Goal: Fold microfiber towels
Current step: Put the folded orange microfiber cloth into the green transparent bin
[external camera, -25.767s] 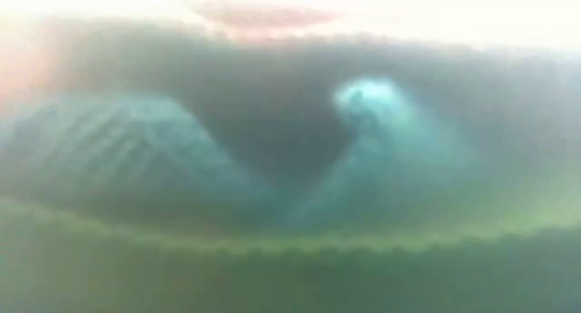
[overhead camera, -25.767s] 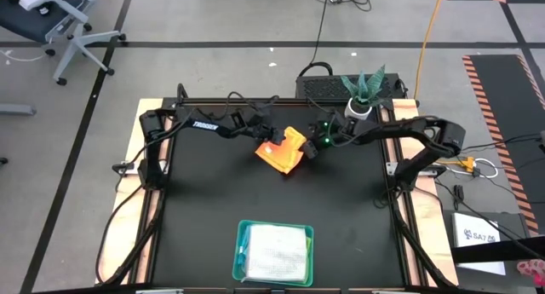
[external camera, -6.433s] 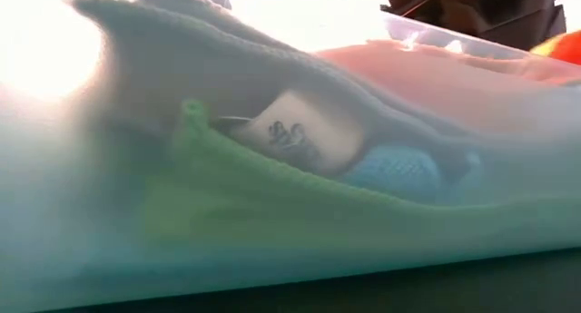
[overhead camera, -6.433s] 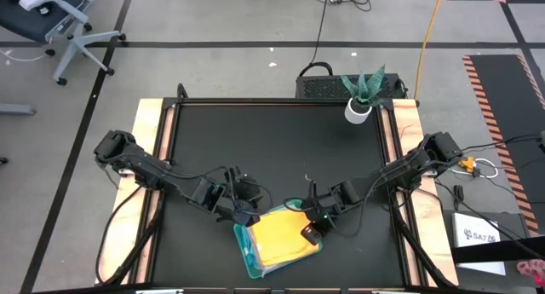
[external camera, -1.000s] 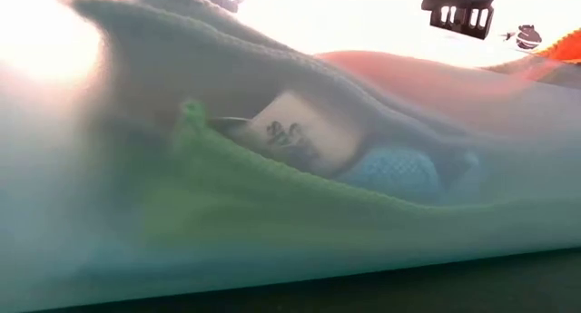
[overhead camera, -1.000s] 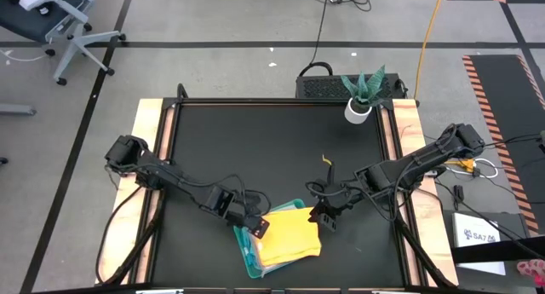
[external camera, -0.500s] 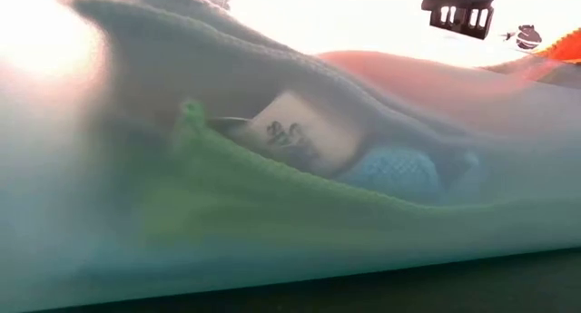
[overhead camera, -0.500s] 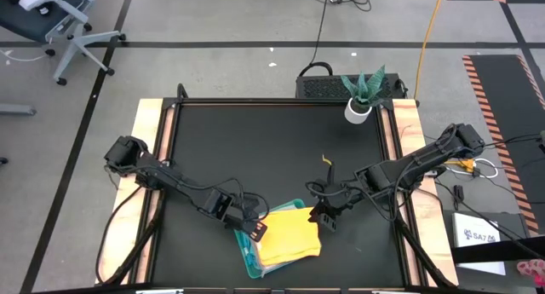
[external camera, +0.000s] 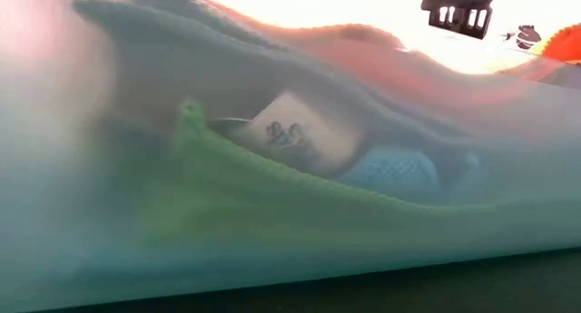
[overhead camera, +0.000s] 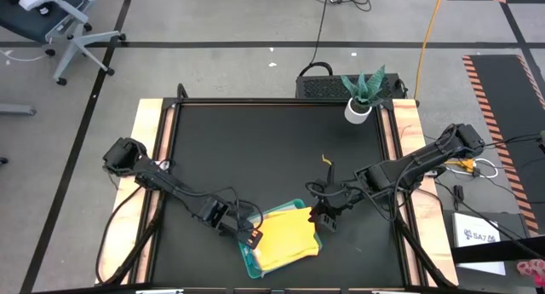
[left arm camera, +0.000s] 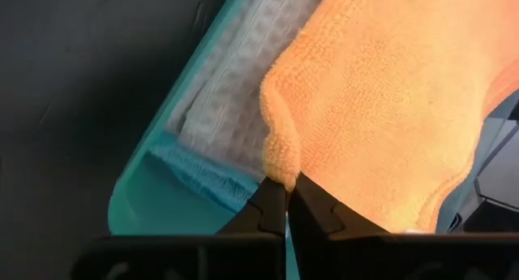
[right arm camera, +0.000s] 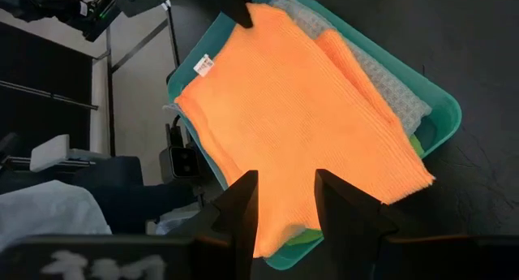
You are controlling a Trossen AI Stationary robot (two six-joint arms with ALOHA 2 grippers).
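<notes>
High view: the left pincer (overhead camera: 253,238) pinches the left edge of the yellow-orange towel (overhead camera: 286,239), topmost in the teal tray (overhead camera: 247,253) at the counter's (overhead camera: 255,149) near edge, likely to lift it. A second ago it was spread. The right pincer (overhead camera: 325,220), spread, waits just right.

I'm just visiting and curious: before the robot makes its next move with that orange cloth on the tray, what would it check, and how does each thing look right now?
1. Left gripper shut on yellow-orange towel edge: ok.
2. Right gripper open, off the towel: ok.
3. Towel lies on teal tray: ok.
4. Towel neatly folded: not ok, it overhangs the rim.
5. Grey-white towel beneath stays free: cannot tell.
</notes>
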